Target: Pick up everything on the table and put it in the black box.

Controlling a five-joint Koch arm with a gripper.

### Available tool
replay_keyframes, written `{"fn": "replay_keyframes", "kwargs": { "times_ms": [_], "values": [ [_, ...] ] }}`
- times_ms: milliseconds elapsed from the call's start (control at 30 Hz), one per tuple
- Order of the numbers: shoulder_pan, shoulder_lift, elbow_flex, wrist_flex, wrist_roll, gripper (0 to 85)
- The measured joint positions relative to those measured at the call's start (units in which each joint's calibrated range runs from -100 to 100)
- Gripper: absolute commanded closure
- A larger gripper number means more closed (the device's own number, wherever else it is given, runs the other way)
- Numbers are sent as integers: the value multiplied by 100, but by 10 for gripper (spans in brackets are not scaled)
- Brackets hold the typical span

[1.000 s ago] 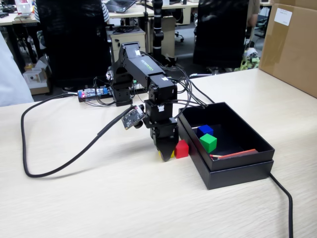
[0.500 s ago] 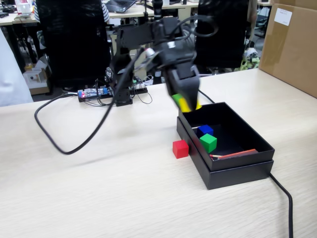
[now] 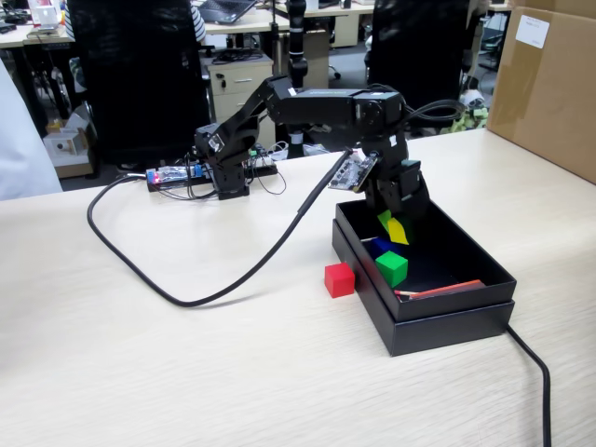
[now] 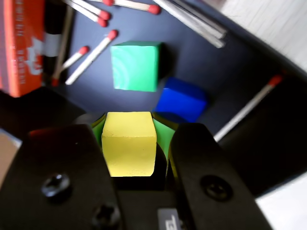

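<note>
Yellow cube (image 4: 129, 143) was pinched in the jaws, over the black box (image 3: 475, 265), above the blue cube (image 4: 181, 99) and green cube (image 4: 135, 65). Best to open there. Red cube (image 3: 339, 279) sat on the worktop (image 3: 186, 372), left of the box.

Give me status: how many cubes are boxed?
Two done: the green cube and blue cube lie in the black box. In hand: the gripper holds the yellow cube over the box. Left: the red cube on the table.
</note>
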Motion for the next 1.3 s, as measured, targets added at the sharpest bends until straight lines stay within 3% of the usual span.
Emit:
{"fn": "replay_keyframes", "kwargs": {
  "times_ms": [333,533,667,867,1067,1300],
  "values": [
    [0,893,639,0,147,678],
    [0,1074,703,0,156,481],
    [0,1036,639,-8,156,460],
    [-147,-1243,-183,-201,161,460],
    [-591,-3495,-1734,-201,147,386],
    [-1070,-3832,-3131,-201,10,366]
  ]
}}
